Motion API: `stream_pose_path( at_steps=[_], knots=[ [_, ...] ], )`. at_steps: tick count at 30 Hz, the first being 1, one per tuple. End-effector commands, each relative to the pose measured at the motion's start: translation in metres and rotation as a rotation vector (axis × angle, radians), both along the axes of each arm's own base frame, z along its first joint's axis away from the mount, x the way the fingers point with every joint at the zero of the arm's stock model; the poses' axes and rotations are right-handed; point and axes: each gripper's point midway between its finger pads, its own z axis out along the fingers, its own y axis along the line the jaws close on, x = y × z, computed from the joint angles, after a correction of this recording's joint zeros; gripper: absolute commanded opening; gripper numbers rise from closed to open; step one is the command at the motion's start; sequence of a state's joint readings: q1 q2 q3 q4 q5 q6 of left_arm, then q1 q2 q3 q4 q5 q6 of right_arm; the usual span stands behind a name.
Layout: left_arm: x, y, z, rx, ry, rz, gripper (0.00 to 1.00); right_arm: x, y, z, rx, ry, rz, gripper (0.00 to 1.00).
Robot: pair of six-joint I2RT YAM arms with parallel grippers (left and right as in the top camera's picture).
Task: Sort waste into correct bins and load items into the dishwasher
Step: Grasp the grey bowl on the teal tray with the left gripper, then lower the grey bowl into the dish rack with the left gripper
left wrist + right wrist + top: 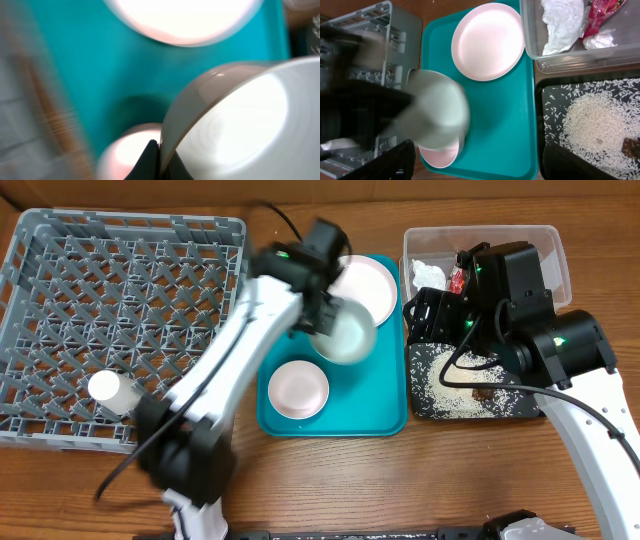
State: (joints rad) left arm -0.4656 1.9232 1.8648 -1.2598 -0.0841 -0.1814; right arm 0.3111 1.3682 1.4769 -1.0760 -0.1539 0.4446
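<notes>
Left gripper [156, 159]: closed on the rim of the grey-green bowl [345, 338], one finger inside the wall and one outside. The bowl hangs tilted, mouth turned sideways, above the teal tray [385, 415]. It sits between the pink plate [362, 285] and the small pink bowl [298, 388] and is clear of both.

Handling, as I judge it:
- The bowl looks rigid and fairly light, a hard glazed or melamine shell
- The surface is glossy, so I expect it to be slippery in a rim pinch and likely to swivel about my fingertips if I swing fast
- It would chip or crack if it knocked a peg, so I should set it down gently
- The rim is the only sensible hold. The body is too wide and too curved for my jaws

Destination: the grey dish rack [60, 280], just to the left of the tray. A white cup [110, 390] already lies near its front edge, and the pegs behind it are free.

Right gripper [487, 162]: fingers spread wide with nothing between them, over the black tray [520, 408] with the rice [455, 380] in it.

The clear tub [560, 260] holds the tissue [428, 272] and the red wrapper [459, 278]
</notes>
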Motion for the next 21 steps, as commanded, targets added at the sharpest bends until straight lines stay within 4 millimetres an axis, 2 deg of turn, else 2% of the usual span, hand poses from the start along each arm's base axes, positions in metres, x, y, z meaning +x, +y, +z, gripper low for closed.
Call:
stream_pose_path(
  at_steps=[1,3,6,8,10,11,12,16,21],
  knots=[
    [0.009,0.098,0.087,0.355,-0.295,0.207,0.04,0.001,0.001,0.002,0.006,-0.003,0.001,0.83],
    [-0.002,0.142,0.113,0.522,-0.354,0.320,0.04,0.001,0.001,0.002,0.006,-0.004,0.001,0.83],
    [-0.014,0.184,0.132,0.667,-0.386,0.450,0.04,0.001,0.001,0.002,0.006,-0.004,0.001,0.83],
    [-0.019,0.210,0.132,0.739,-0.381,0.528,0.04,0.002,0.001,0.002,0.006,-0.005,0.001,0.83],
    [-0.021,0.228,0.127,0.786,-0.372,0.578,0.04,0.002,0.001,0.003,0.007,-0.007,0.001,0.83],
    [-0.022,0.236,0.124,0.809,-0.372,0.601,0.04,0.002,0.001,0.003,0.007,-0.008,0.001,0.83],
    [-0.021,0.252,0.115,0.863,-0.370,0.635,0.04,0.002,0.001,0.003,0.007,-0.008,0.001,0.83],
    [-0.021,0.272,0.099,0.964,-0.383,0.672,0.04,0.004,0.002,0.004,0.009,-0.016,0.001,0.83],
    [-0.016,0.273,0.075,0.969,-0.402,0.681,0.04,0.007,0.003,0.007,0.016,-0.035,0.001,0.83]
  ],
)
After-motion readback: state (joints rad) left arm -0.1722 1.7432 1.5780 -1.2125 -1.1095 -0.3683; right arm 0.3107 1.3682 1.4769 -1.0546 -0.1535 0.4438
